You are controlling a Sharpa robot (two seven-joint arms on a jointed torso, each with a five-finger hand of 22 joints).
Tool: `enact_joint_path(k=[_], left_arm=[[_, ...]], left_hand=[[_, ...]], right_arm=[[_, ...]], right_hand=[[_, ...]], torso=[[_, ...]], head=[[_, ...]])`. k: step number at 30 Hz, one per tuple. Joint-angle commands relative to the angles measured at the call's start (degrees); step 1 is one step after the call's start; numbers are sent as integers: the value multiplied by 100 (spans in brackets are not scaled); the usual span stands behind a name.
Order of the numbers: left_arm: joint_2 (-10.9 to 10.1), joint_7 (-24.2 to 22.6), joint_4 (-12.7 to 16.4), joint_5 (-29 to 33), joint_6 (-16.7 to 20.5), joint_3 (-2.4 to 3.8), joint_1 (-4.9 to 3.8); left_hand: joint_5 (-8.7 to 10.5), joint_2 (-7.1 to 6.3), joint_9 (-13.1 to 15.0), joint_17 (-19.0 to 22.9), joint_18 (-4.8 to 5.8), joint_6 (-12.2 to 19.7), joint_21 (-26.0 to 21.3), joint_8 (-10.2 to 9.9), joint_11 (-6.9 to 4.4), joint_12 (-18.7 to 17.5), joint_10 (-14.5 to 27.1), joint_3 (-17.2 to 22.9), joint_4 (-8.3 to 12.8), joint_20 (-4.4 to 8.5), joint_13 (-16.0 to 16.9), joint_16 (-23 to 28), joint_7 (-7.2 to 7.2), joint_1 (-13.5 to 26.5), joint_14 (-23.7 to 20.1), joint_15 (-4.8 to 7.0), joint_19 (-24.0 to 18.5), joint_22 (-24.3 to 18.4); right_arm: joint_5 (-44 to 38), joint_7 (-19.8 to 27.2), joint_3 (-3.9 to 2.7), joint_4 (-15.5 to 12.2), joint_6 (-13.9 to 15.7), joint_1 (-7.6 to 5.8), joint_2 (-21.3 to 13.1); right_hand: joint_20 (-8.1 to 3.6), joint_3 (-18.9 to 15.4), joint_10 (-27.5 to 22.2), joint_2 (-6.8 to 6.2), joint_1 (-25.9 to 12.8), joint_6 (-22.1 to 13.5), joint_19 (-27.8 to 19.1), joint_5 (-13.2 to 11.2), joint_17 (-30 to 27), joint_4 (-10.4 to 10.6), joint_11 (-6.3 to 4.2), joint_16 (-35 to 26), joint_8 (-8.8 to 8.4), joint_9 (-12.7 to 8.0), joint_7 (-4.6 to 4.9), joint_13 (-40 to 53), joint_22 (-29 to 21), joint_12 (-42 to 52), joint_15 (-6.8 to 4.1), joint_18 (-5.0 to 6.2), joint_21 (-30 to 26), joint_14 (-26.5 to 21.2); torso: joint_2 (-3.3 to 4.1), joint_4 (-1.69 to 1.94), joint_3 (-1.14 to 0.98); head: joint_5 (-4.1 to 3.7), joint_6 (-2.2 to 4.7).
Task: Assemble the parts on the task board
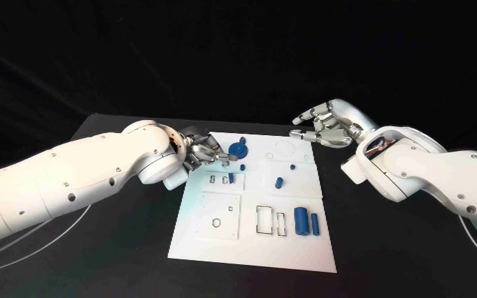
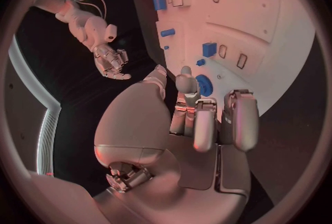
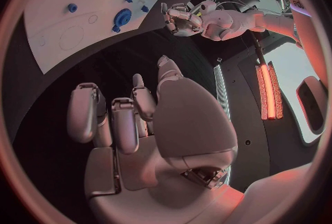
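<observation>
The round blue part [image 1: 238,150] stands in the task board [image 1: 249,243] just beyond my left hand [image 1: 204,150], whose curled fingers [image 2: 205,124] hold nothing, while my right hand [image 1: 326,127] hovers past the board's far corner, fingers loosely apart and empty.

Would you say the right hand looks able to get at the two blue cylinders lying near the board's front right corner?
Probably yes: the right hand hovers empty beyond the task board, and nothing stands over the blue cylinders.
</observation>
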State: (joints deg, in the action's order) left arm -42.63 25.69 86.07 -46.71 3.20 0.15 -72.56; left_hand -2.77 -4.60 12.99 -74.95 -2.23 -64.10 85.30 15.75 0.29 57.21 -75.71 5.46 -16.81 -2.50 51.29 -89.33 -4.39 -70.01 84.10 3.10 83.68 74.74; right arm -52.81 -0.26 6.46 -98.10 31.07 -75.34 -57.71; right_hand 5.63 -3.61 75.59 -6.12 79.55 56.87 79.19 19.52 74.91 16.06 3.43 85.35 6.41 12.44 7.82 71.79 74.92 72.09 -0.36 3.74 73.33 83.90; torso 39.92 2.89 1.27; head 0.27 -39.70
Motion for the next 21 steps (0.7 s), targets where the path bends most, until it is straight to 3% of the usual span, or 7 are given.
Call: enact_joint_path(k=[1, 4, 8, 21], left_arm=[[176, 943, -107, -869, -503, -8, -41], [339, 1156, -214, -986, -602, -23, -77], [524, 1358, -365, -1082, -699, -57, -125], [826, 1556, -617, -1134, -912, -105, -198]], left_hand=[[3, -3, 235, -1505, 118, 39, 240, 158, -45, 443, -43, -23, 15, 25, 493, -67, 47, 105, 590, 51, 357, 1016], [-8, -20, 449, -1505, 164, 100, 347, 287, -66, 649, -55, 16, 8, 37, 730, -67, 57, 166, 590, 57, 477, 1243], [-20, -47, 686, -1505, 201, 173, 425, 420, -76, 787, -60, 75, 6, 47, 898, -67, 73, 255, 590, 65, 572, 1420], [-8, -158, 1043, -1505, 214, 326, 452, 575, -76, 872, -45, 213, -4, 49, 1029, -67, 79, 464, 590, 67, 606, 1482]], right_arm=[[229, 73, 1, 23, -29, -5, -18], [213, 47, 2, 48, -32, -6, -28], [186, 15, 4, 70, -34, -7, -38], [90, -46, 9, 102, -46, -6, -20]], right_hand=[[-13, -46, -5, 38, -19, 45, -26, 37, 581, -5, -26, -32, 25, 9, 3, -15, 282, -40, -48, 59, -30, 364], [-16, -52, -6, 37, -21, 47, -28, 53, 560, -4, -28, -46, 28, 11, 1, -21, 277, -44, -51, 60, -39, 359], [-20, -61, -7, 39, -21, 47, -25, 81, 553, -6, -31, -52, 30, 13, -1, -30, 275, -50, -54, 60, -45, 358], [-27, -79, -4, 43, -25, 47, -26, 139, 529, -4, -36, -71, 35, 17, -6, -41, 264, -55, -60, 62, -67, 354]], torso=[[-29, 5, -21], [-26, -1, -29], [-22, 7, -24], [-3, 10, -19]], head=[[7, -27], [18, -39], [18, -54], [31, -137]])
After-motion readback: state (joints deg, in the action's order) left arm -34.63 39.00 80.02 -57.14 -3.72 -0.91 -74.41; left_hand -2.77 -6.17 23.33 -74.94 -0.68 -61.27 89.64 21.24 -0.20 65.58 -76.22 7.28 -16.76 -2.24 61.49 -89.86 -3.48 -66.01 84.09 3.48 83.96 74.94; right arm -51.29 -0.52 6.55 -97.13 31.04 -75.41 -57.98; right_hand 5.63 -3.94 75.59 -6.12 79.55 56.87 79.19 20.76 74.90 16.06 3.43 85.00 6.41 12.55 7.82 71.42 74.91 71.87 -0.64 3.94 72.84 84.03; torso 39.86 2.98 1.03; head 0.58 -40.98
